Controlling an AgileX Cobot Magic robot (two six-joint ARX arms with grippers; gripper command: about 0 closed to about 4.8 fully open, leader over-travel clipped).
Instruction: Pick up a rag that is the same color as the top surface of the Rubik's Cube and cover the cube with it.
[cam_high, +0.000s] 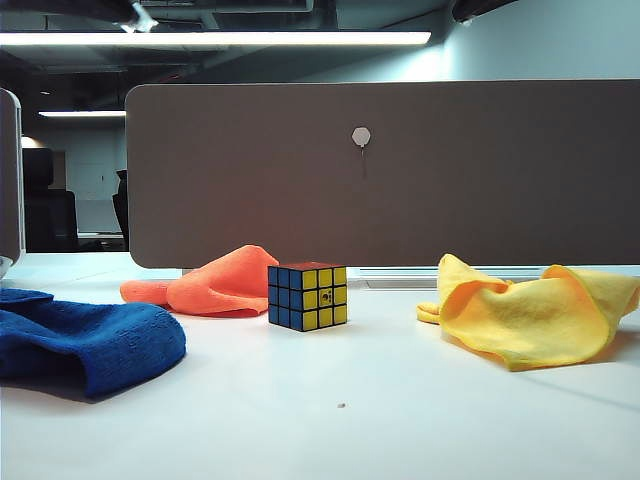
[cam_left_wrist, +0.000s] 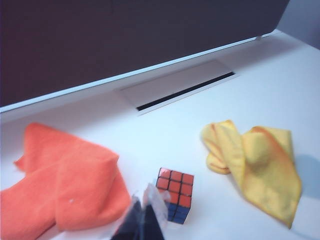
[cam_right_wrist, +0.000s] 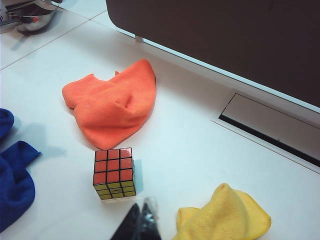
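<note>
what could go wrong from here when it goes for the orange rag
The rag lies bunched right beside the Rubik's Cube, so a grab near that edge could knock the cube. The left gripper, shut, is above the table between rag and cube; it must open before it can pinch cloth. The right gripper, also shut, is near the yellow cloth and could snag it.

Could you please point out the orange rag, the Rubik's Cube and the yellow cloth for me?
orange rag (cam_right_wrist: 112, 107): right wrist view, middle of its crumpled folds.
Rubik's Cube (cam_right_wrist: 113, 165): right wrist view, centre of its orange-red top face.
yellow cloth (cam_high: 530, 315): exterior view, middle of its front fold.
</note>
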